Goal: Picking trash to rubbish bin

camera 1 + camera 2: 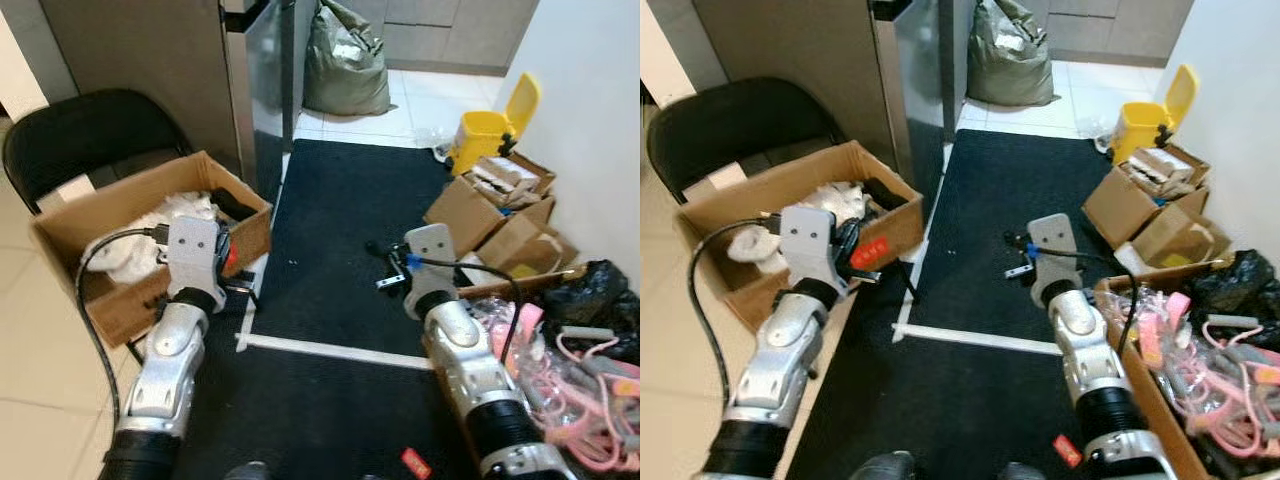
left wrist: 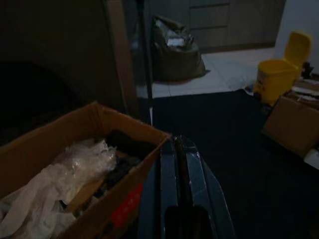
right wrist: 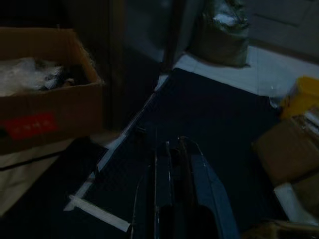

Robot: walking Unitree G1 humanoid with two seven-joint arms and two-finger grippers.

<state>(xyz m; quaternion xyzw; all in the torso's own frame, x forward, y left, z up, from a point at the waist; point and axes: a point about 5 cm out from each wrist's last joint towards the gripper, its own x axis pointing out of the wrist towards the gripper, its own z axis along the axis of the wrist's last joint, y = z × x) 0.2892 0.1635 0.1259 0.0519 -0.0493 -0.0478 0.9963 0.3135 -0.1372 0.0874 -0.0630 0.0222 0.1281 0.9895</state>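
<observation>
Searching out trash with both arms raised, left gripper (image 2: 180,164) clenched empty near the cardboard box (image 1: 110,215), right gripper (image 3: 172,164) clenched empty too; probably next stepping toward the yellow rubbish bin (image 1: 490,128) at upper right

Both arms are silver metal with a black ribbed sleeve near the elbow, and each ends in a grey plate with small screws. A black cable (image 1: 92,300) makes a loop beside the left arm (image 1: 165,365). Another black cable (image 1: 500,285) runs along the right arm (image 1: 470,370).
</observation>
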